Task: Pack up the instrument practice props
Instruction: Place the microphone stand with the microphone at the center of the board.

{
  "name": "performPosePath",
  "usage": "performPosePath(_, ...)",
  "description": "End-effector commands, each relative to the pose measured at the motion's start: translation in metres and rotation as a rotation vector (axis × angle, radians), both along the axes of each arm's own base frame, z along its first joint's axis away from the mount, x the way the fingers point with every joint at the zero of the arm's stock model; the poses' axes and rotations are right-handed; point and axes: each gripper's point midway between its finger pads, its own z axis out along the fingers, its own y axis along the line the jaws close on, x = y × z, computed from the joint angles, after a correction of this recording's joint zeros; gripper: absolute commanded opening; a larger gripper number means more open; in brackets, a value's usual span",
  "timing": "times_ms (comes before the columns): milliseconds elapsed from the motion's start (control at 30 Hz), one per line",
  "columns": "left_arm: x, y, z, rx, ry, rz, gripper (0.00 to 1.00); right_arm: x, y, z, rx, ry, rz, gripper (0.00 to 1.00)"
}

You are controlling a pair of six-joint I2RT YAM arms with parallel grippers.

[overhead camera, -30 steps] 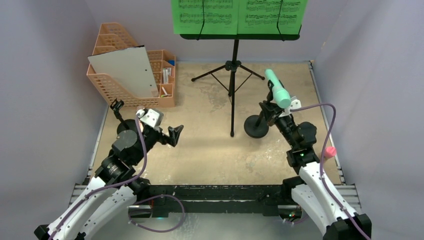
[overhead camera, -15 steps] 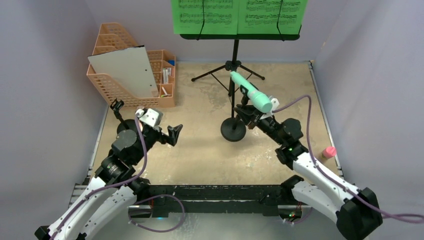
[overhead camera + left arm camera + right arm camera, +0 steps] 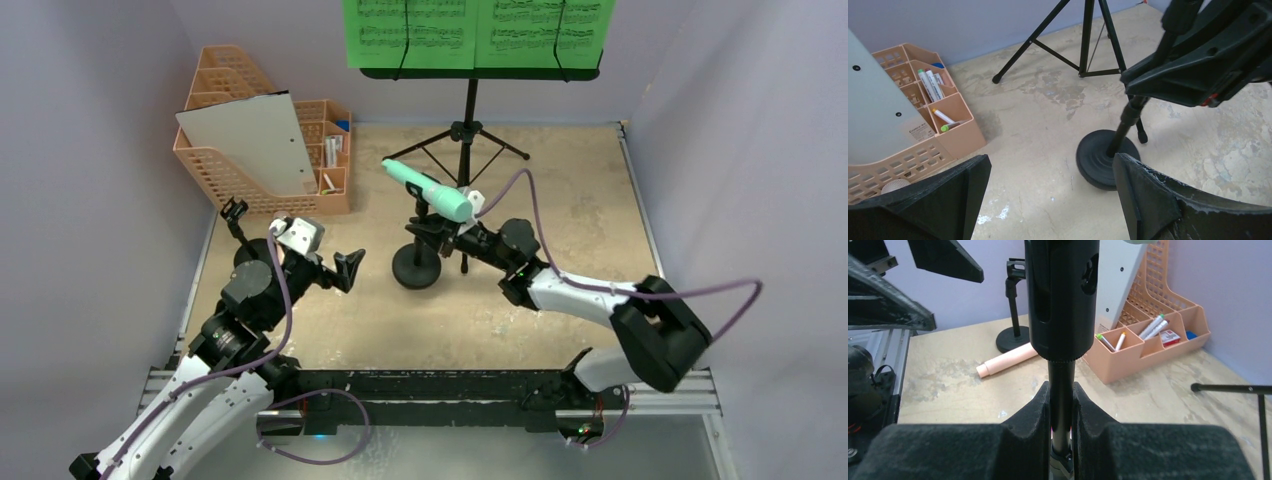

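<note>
Since one second ago, my right arm has carried the round-based holder point(image 3: 417, 268) and its mint microphone point(image 3: 425, 190) from 3 o'clock to the centre of the bench point(image 3: 580, 200); nothing else has shifted.

1. Music desk on tripod legs point(image 3: 466, 170): stands upright at 12 o'clock, with two green sheet-music pages point(image 3: 408, 32) side by side on it.
2. Orange organizer point(image 3: 240, 185): at 10 o'clock, with a grey-white board point(image 3: 245, 143) leaning in it.
3. Right pincer point(image 3: 1060, 405): pinches the holder's thin black stem. The stem tilts. I cannot tell whether the base touches the bench.
4. Left pincer point(image 3: 1050, 165): spread wide and holding nothing, at 8 o'clock, facing the carried holder.
5. Second holder point(image 3: 1013, 335): upright at 9 o'clock.
6. Pink microphone point(image 3: 1008, 360): lies on its side just beside that base.
</note>
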Motion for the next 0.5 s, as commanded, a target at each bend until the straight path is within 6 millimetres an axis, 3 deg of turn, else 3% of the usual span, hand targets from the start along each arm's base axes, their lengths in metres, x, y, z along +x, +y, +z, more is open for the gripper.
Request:
performPosePath(0,0.002,-0.002,0.004,-0.007,-0.025,-0.012,0.98,-0.005,0.013,0.094,0.232,-0.276,0.071,0.0)
performPosePath(200,0.001,-0.003,0.004,-0.008,-0.026,-0.017,0.98,0.004,0.041,0.074,0.199,-0.272,0.164,0.0)
performPosePath(467,0.002,-0.004,0.003,-0.007,-0.024,-0.021,0.98,0.013,0.057,0.057,0.192,-0.259,0.212,0.0)
